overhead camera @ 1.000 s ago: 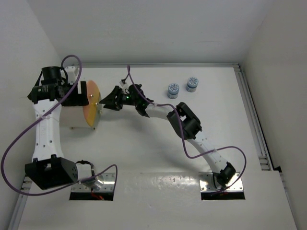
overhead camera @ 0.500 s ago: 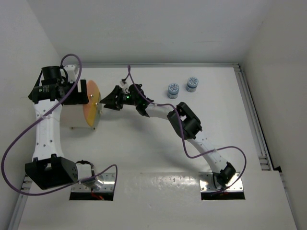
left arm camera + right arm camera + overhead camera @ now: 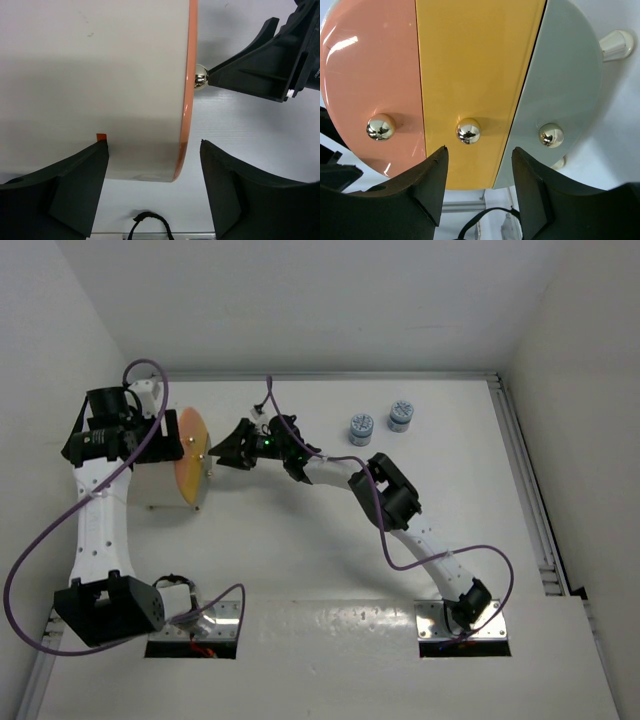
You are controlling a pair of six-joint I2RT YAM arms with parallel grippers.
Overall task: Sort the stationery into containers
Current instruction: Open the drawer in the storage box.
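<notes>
The container is a cream drum [image 3: 160, 485] lying on its side at the left, its round face [image 3: 190, 455] turned to the right. In the right wrist view that face [image 3: 470, 65] is split into pink, yellow and grey-green fronts, each with a chrome knob. My right gripper [image 3: 220, 452] is open just short of the face, and its tips [image 3: 479, 149] stand either side of the middle knob [image 3: 468, 131] without closing on it. My left gripper [image 3: 152, 145] is open, straddling the drum's front end [image 3: 100, 75]. Two round blue-and-white stationery pieces [image 3: 361, 427] [image 3: 401, 414] stand far right of the drum.
The left wall runs close behind the drum. A rail [image 3: 525, 490] lines the table's right side. The right arm's elbow [image 3: 385, 490] and purple cable cross the middle. The drum rests on small cream feet [image 3: 617, 42].
The left arm has shifted slightly to the front over the drum and its jaws have narrowed a touch. The right arm and the two round pieces have not moved.
</notes>
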